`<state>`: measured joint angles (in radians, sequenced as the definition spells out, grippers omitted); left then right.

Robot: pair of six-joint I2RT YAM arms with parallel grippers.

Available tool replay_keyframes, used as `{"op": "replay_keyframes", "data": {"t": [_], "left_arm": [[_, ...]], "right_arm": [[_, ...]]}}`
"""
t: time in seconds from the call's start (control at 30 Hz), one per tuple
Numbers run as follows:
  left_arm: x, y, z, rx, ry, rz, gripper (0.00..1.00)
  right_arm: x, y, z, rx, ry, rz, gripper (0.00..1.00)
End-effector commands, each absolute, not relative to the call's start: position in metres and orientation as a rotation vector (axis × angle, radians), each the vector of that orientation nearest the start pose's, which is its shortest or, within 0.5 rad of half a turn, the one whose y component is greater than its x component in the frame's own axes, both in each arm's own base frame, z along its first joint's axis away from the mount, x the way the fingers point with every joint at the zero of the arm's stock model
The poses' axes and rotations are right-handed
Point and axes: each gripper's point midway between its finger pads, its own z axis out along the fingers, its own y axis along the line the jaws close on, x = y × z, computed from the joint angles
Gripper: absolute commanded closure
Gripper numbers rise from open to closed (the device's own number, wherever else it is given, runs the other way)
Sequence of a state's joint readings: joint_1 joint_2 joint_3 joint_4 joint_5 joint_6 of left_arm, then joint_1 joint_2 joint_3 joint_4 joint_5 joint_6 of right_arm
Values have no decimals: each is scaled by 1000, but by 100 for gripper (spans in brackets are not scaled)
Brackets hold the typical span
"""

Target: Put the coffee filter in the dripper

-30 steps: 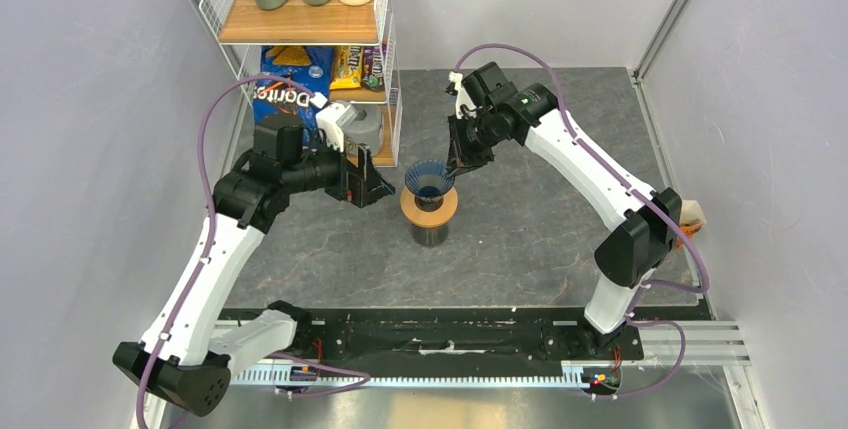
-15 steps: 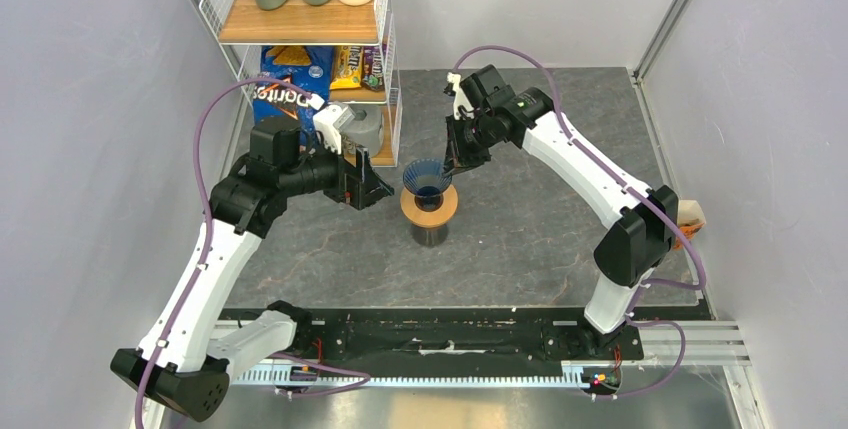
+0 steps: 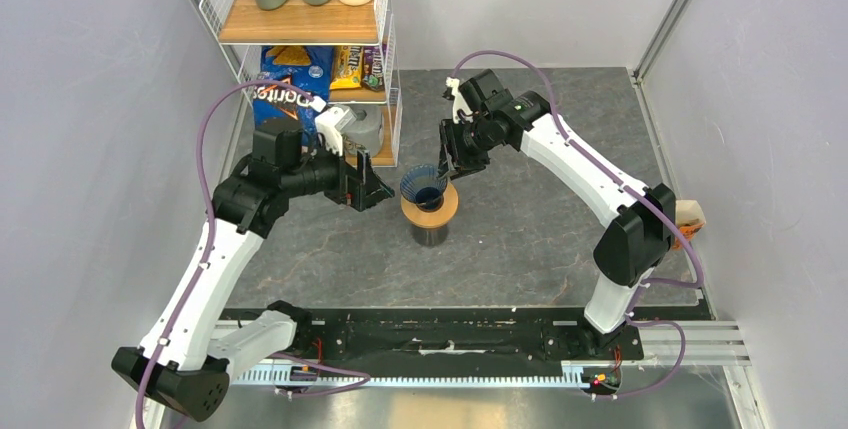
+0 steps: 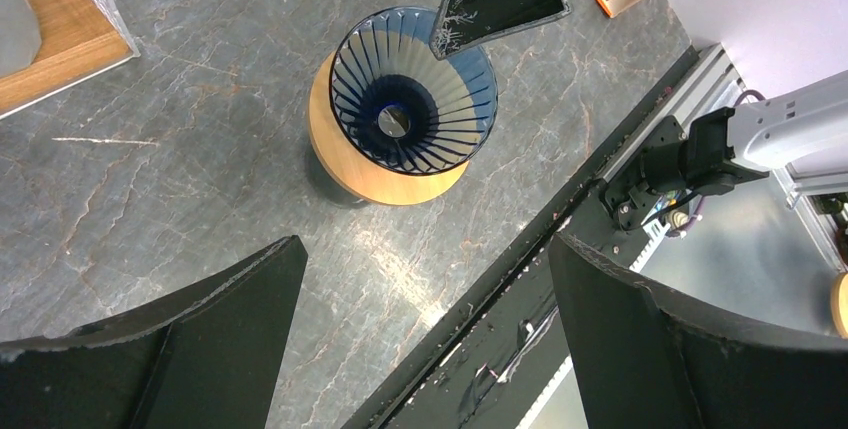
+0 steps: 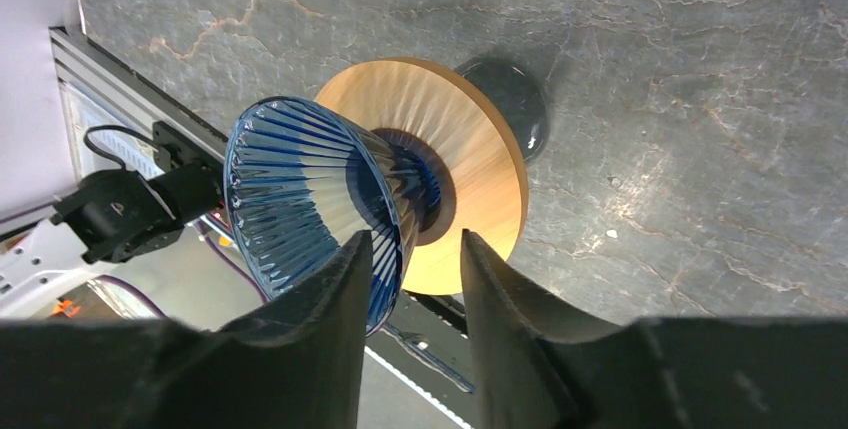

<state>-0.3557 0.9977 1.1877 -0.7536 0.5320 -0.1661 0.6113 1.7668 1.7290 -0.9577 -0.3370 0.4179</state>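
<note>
The dripper (image 3: 424, 185), a dark blue ribbed see-through cone, sits in a tan wooden ring (image 3: 441, 208) on a dark cup (image 3: 431, 233) at mid-table. It looks empty in the left wrist view (image 4: 400, 119) and the right wrist view (image 5: 300, 189). My right gripper (image 3: 448, 167) is partly open, astride the cone's far rim (image 5: 417, 241). One finger is inside the cone and one outside, and the wall touches the inner finger. My left gripper (image 3: 378, 189) is wide open and empty, just left of the dripper (image 4: 425, 249). The coffee filter does not show.
A wire shelf (image 3: 385, 69) with snack bags, bottles and a grey cup stands at the back left, close behind my left gripper. An orange-and-white holder (image 3: 690, 217) sits at the table's right edge. A black rail (image 3: 430, 334) runs along the near edge.
My right gripper has started to open at the dripper's rim. The dripper has shifted slightly left. My left arm has barely moved.
</note>
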Motion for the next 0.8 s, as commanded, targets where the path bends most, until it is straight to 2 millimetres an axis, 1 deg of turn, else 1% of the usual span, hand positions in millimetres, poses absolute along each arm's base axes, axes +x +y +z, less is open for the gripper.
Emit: {"op": "replay_keyframes", "data": {"t": [0.0,0.07,0.2,0.27,0.33,0.5,0.6,0.77], "left_arm": [[223,-186,289,551,2079,-870,0],[224,-186,287,551,2086,-870,0],[228,-187,282,545,2103,-869,0],[231,-187,280,536,2104,-866,0],[234,-188,278,527,2104,-864,4],[243,-194,270,503,2129,-893,14],[247,-199,263,493,2148,-917,20],[254,-203,255,478,2168,-928,26]], "right_arm": [[300,304,211,-421,2632,812,52],[299,303,216,-427,2620,815,50],[297,299,227,-439,2602,811,50],[295,296,230,-439,2593,810,52],[292,293,231,-439,2596,812,55],[283,291,223,-447,2636,826,60],[281,289,218,-448,2649,820,62],[281,285,211,-441,2667,819,72]]}}
